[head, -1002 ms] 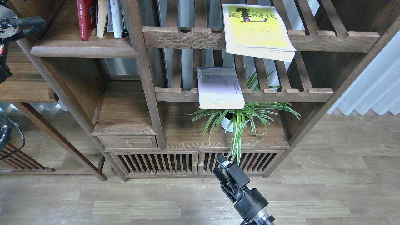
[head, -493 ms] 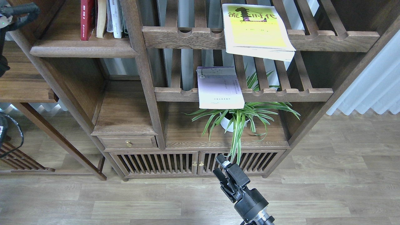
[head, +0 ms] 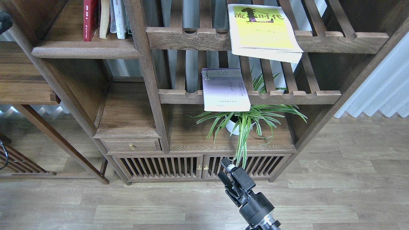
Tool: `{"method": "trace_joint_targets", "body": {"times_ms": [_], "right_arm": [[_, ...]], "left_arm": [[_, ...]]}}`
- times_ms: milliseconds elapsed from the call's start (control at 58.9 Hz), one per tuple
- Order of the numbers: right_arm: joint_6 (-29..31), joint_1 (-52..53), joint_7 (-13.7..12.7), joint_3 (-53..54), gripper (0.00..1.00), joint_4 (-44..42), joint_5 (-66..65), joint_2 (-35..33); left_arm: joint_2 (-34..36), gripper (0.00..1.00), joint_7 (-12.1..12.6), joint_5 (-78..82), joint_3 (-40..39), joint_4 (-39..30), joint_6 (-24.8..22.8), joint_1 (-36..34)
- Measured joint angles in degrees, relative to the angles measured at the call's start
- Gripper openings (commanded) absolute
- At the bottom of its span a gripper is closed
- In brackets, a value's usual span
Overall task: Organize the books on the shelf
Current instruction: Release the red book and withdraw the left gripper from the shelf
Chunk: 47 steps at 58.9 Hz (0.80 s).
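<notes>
Right claw [head: 227, 175] low over the floor, empty, fingers wide open. Yellow-green book [head: 262, 31] on top slatted rack's front rail, lavender book [head: 225, 91] on rack below, red book [head: 90, 19] upright on shelf [head: 86, 52], all well above the claw. Left claw barely visible at top-left edge, state unclear.

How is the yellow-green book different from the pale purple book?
The yellow-green book with big black characters lies on the upper slatted rack; the pale lavender-white book lies on the lower slatted rack. The yellow-green book looks thicker and wider, and is brighter in colour. The lavender-white book carries only small print. Both lie flat, sticking out over the front rail.
</notes>
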Motion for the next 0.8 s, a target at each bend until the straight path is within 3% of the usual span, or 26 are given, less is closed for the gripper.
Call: {"method": "trace_joint_targets", "body": {"times_ms": [272,306,323,442,578,799], "right_arm": [[0.0,0.22,0.08,0.2,0.98,-0.26,0.63,0.06],[0.0,0.24,0.09,0.2,0.98,-0.28,0.74,0.1],[0.0,0.25,0.1,0.18,0.98,-0.3,0.84,0.14],[0.0,0.0,0.12,0.14,0.99,-0.3,0.9,0.18],[0.0,-0.38,0.69,0.14,0.99,-0.31,0.97,0.41],[0.0,-0.34,3.99,0.16,0.99,-0.31,0.97,1.03]], "left_arm": [[0.17,0.55,6.63,-4.63,-8.1,-6.21,0.01,7.06],[0.17,0.55,7.63,-5.38,-9.06,-6.69,0.01,7.68],[0.18,0.55,9.74,-7.37,-10.82,-7.6,0.01,8.74],[0.18,0.59,12.23,-11.22,-12.85,-9.43,0.01,9.52],[0.18,0.67,12.9,-13.64,-14.17,-10.58,0.01,9.91],[-0.83,0.83,12.59,-15.58,-14.57,-10.8,0.01,11.0]]}}
